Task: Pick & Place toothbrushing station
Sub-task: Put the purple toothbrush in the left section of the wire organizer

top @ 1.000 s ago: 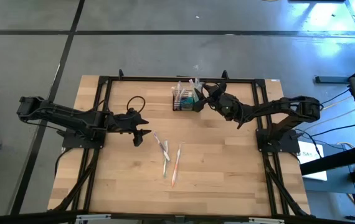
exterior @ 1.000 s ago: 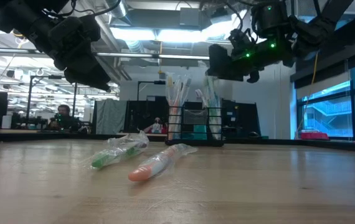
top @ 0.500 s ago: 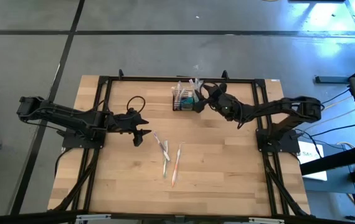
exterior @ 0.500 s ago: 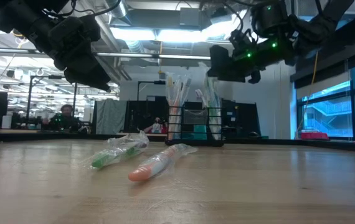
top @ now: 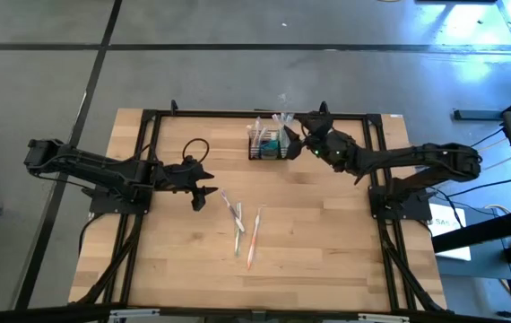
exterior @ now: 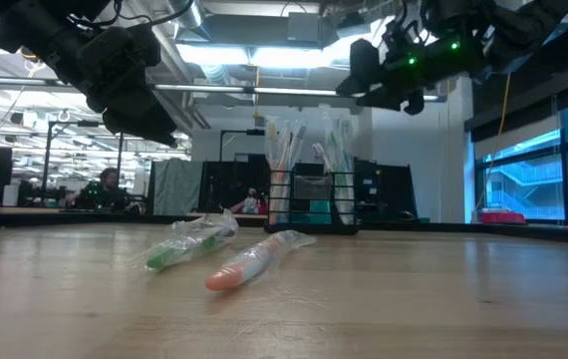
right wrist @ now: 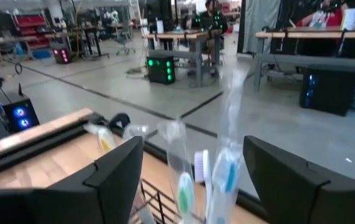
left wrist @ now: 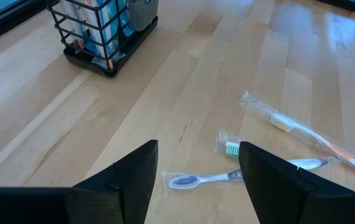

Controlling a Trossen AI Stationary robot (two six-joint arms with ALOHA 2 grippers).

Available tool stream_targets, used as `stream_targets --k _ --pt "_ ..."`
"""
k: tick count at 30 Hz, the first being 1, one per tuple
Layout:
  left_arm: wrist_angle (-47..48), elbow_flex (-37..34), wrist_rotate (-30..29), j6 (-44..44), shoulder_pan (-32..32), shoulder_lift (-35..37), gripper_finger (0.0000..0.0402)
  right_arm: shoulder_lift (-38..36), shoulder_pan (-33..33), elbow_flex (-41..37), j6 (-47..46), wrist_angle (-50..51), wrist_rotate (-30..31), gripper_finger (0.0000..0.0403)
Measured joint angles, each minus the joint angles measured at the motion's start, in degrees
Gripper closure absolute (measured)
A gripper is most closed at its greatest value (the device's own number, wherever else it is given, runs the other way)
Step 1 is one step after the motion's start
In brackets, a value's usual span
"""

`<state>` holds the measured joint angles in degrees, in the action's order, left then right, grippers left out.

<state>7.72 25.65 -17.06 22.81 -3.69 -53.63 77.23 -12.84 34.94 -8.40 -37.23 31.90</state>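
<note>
- Three wrapped toothbrushes (top: pixel 240 224) lie loose near the middle of the wooden table (top: pixel 327 251).
- Wrapped brushes (exterior: pixel 286 148) stand upright near the far edge.
- A person (exterior: pixel 105 187) sits beyond the table.

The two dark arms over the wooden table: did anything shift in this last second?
The right gripper rose and slid a little to the right above the black wire-mesh caddy, jaws opening wider, holding nothing. The left gripper, the caddy and the wrapped toothbrushes on the table stayed put.

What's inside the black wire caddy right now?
The caddy holds several wrapped toothbrushes standing upright, their tops poking above its rim, plus teal tubes lower down. The caddy's floor is hidden by its contents.
</note>
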Motion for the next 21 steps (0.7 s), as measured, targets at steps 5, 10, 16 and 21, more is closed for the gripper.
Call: stream_targets --k 5,10,16,21 --pt "-0.2 0.0 0.0 0.0 0.0 0.0 0.0180 -2.7 0.0 0.0 0.5 0.0 -1.5 0.0135" --pt "-0.2 0.0 -2.1 0.0 0.0 0.0 0.0180 -3.3 -1.2 1.2 0.5 1.8 -2.0 0.0180" --pt "-0.2 0.0 -2.6 0.0 0.0 0.0 0.0180 -3.3 -2.6 8.6 -0.4 17.9 -4.5 0.0297" --pt "-0.2 0.0 -2.8 0.0 -0.1 -0.1 0.0180 -3.3 -1.2 13.2 -0.1 27.1 -4.1 0.0390"
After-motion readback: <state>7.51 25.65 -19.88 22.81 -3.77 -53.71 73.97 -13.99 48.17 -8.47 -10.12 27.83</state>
